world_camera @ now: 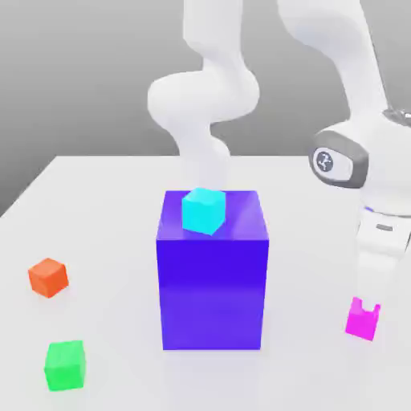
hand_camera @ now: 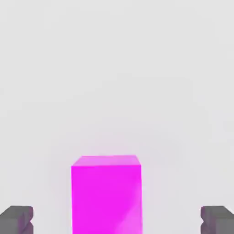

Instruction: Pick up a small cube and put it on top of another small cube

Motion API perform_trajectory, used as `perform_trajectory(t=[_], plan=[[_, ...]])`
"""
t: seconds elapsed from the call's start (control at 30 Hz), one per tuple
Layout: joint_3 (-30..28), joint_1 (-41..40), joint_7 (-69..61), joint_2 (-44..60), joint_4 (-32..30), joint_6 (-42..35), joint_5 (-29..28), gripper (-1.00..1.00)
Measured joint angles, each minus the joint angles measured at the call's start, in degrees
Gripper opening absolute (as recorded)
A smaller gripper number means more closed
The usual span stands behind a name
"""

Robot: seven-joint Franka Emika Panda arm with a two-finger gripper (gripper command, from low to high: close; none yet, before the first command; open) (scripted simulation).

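While the open claw (world_camera: 366, 307) straddles the magenta cube (world_camera: 362, 320) at near right of bench (world_camera: 96, 209), grasp step is pending; next: close, lift, carry to green cube (world_camera: 65, 365), near left.

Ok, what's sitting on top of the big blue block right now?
A small cyan cube rests on top of the blue block, towards the front of its top face. The rest of that face is bare. What lies behind the block is covered by it.
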Motion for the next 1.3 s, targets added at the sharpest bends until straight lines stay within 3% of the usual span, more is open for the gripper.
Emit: perform_trajectory(t=[0.07,0.1,0.33,0.5,0.6,1.17,1.3], plan=[[-1.4,1.3,0.5,4.2,0.8,3.3,-0.7,0.00],[-1.8,1.6,0.8,5.9,1.1,4.7,-1.0,-1.00],[-1.9,1.7,1.0,6.1,1.1,4.8,-1.3,-1.00],[0.2,0.2,-1.0,-3.0,-0.7,-2.5,1.3,-1.00],[-0.8,-0.6,-2.4,-3.3,2.0,-4.7,0.0,-1.00],[-20.4,-31.9,-41.4,-4.4,9.9,-13.8,5.5,-1.00],[-23.9,-39.2,-51.4,-5.0,8.9,-14.4,10.5,-1.00]])
